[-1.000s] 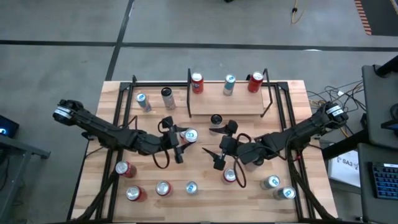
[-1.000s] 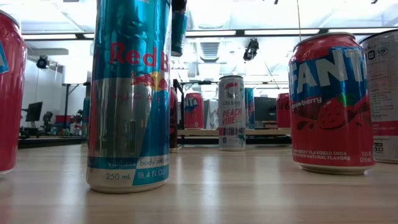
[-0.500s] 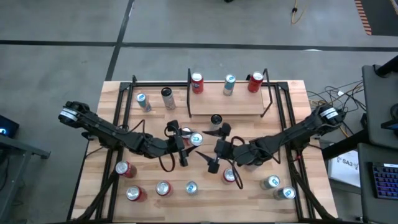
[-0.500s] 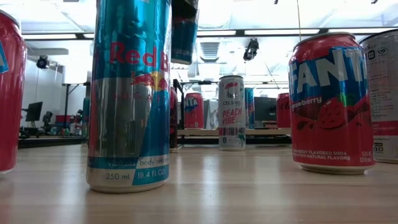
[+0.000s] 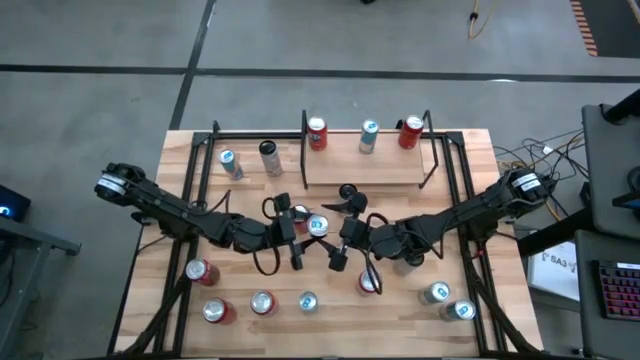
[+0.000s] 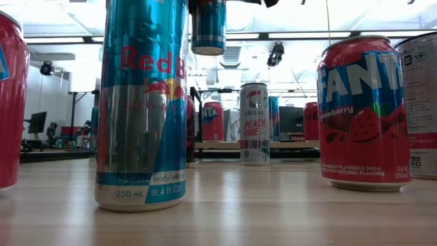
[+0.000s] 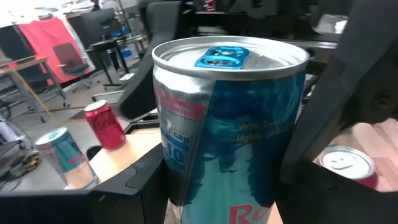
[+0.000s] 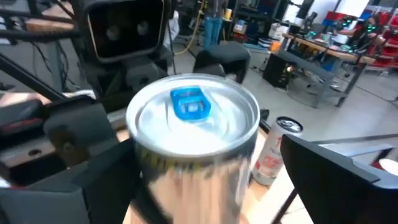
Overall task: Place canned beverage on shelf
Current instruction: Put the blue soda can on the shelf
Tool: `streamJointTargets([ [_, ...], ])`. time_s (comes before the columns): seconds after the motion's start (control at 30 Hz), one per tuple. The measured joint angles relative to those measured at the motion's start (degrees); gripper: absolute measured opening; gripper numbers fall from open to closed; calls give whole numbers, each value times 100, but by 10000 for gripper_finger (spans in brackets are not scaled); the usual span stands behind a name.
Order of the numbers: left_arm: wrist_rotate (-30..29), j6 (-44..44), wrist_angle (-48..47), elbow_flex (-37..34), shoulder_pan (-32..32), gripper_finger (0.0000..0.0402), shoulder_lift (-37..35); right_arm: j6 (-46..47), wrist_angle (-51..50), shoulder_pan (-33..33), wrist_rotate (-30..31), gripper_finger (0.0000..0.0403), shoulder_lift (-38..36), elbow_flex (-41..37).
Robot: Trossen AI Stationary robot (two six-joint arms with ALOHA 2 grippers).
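can: we see a blue-and-silver Red Bull can [image 5: 317,225], upright, lifted above mid-table
shelf: our light-wood shelf [image 5: 345,160] holds three upright cans

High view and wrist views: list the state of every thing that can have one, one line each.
Blue can: upright, in the air above the table, gripped.
Left gripper: shut on the blue can.
Right gripper: open, a finger on either side of the blue can, not gripping it.
Shelf: carries three upright cans along its far edge.
Strawberry soda can: standing on the table.
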Motion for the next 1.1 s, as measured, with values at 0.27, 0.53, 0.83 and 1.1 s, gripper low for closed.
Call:
streamJointTargets([
  [0.27, 42, -1, 37, 0, -7, 204, 71, 123, 31, -74, -408, 353, 4, -1],
  [0.53, -9, 37, 39, 0, 2, 244, 71, 201, 36, -92, -468, 218, -5, -1],
  [0.83, -3, 366, 88, 16, 1, 258, -23, 66, -446, -140, -494, 215, -239, 233],
  [1.1, -223, 1052, -4, 15, 12, 260, -461, -12, -1616, -328, -476, 216, -269, 1122],
])
